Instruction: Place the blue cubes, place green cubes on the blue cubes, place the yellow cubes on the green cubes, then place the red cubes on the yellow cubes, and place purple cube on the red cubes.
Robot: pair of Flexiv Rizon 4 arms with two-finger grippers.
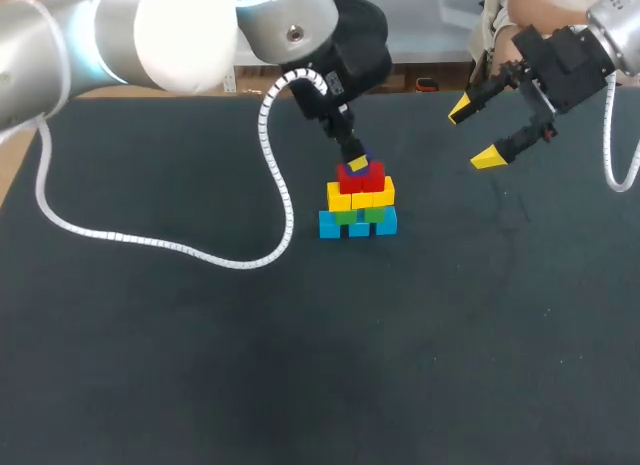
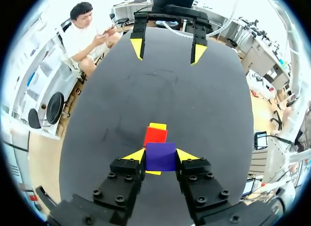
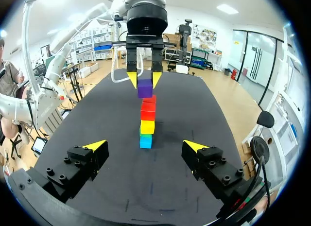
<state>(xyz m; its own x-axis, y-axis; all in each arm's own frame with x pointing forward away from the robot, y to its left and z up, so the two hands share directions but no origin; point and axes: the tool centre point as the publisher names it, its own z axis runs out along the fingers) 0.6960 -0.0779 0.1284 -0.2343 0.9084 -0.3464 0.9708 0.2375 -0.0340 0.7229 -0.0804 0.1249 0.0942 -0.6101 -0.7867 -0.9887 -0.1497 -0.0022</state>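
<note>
Stack (image 1: 358,210) is standing done thru red cubes (image 1: 361,176). Left gripper (image 1: 356,157) is clamping purple cube (image 3: 145,88) right over them; only release left, imo. Right gripper (image 1: 474,134) is hanging far right, jaws apart.

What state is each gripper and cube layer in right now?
left gripper: shut on purple cube.
right gripper: open, empty.
purple cube: held above red cubes, not released.
red cubes: on yellow cubes.
yellow cubes: on green cubes.
green cubes: on blue cubes.
blue cubes: on table.
</note>
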